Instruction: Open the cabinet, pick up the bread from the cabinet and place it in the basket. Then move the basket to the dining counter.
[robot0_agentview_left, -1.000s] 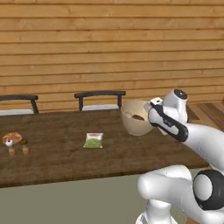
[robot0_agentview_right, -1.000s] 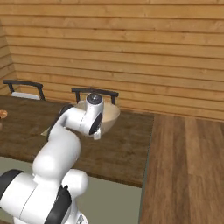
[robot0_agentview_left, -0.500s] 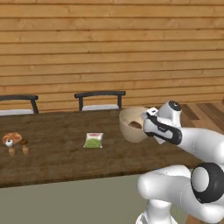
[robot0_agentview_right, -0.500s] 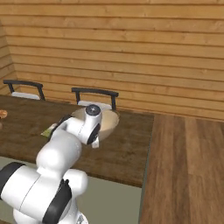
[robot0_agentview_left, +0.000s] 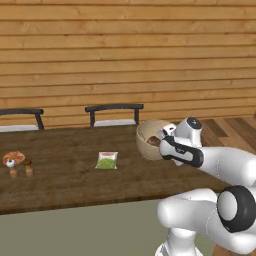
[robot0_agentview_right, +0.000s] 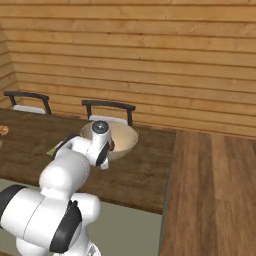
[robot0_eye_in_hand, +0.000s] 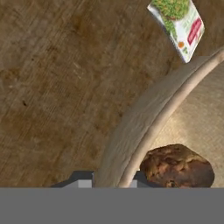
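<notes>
The claw (robot0_eye_in_hand: 112, 181) pinches the basket (robot0_eye_in_hand: 144, 118) by its rim, one finger each side, bread (robot0_eye_in_hand: 177, 166) inside, setting it near the counter's (robot0_eye_in_hand: 57, 87) right end.

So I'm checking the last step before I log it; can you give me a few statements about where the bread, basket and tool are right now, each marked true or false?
1. The bread lies inside the basket. True.
2. The basket stands on the floor beside the chairs. False: it is on the dining counter, near its right end.
3. The tool is closed on the basket's rim. True: one finger sits on each side of the wall.
4. A green food packet lies inside the basket. False: it lies flat on the counter, left of the basket.
5. Two black-backed chairs stand along the counter's far side. True.
</notes>
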